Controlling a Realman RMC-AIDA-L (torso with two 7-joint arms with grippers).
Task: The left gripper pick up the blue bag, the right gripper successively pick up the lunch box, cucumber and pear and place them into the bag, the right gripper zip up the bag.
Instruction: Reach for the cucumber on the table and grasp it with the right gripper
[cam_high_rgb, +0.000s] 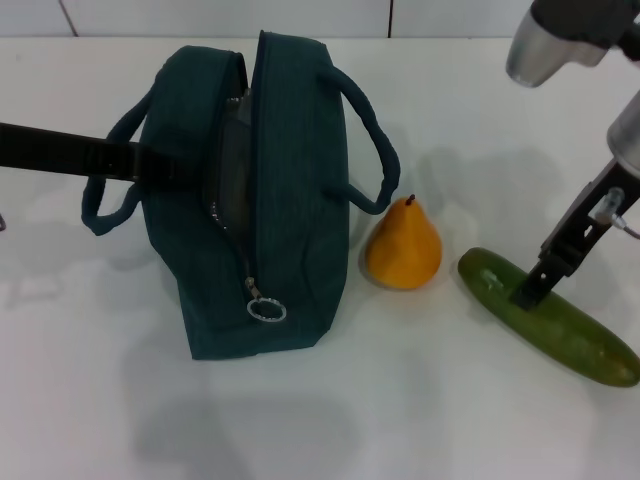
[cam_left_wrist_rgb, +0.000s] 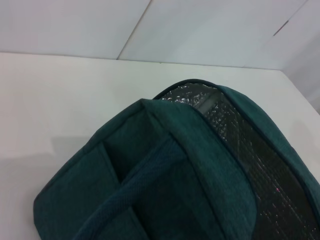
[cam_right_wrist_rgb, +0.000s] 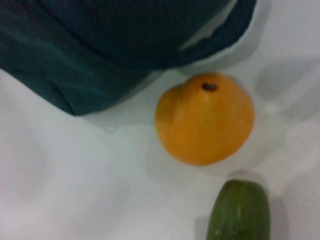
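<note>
While the left gripper (cam_high_rgb: 150, 163) reached in from the desk's left edge to the near handle of the blue bag (cam_high_rgb: 255, 200), its fingers were hidden against the dark fabric, so whether they were closed on the handle could not be told. The bag stood upright left of the desk's centre, its zipper (cam_high_rgb: 243, 215) open along the top, the silver lining (cam_left_wrist_rgb: 235, 125) visible inside, and the ring-shaped zipper pull (cam_high_rgb: 266, 310) hanging at the front end. No lunch box appeared on the desk; whether it already lay inside the bag could not be made out. Just right of the bag sat the pear (cam_high_rgb: 403, 246), upright with its stem up, touching or nearly touching the bag's side. Further right, toward the desk's right edge, lay the cucumber (cam_high_rgb: 548, 316) at a slant, and the right gripper (cam_high_rgb: 533, 290) stood down on its middle, though whether its fingers had closed on it could not be seen.

The step in hand was judged to be the cucumber pick. To do it well, the grasp should sit near the cucumber's middle so it lifts level, then be carried over the pear and lowered lengthwise along the narrow opening while the left arm holds that mouth apart.

No brand, label or writing could be read anywhere.
</note>
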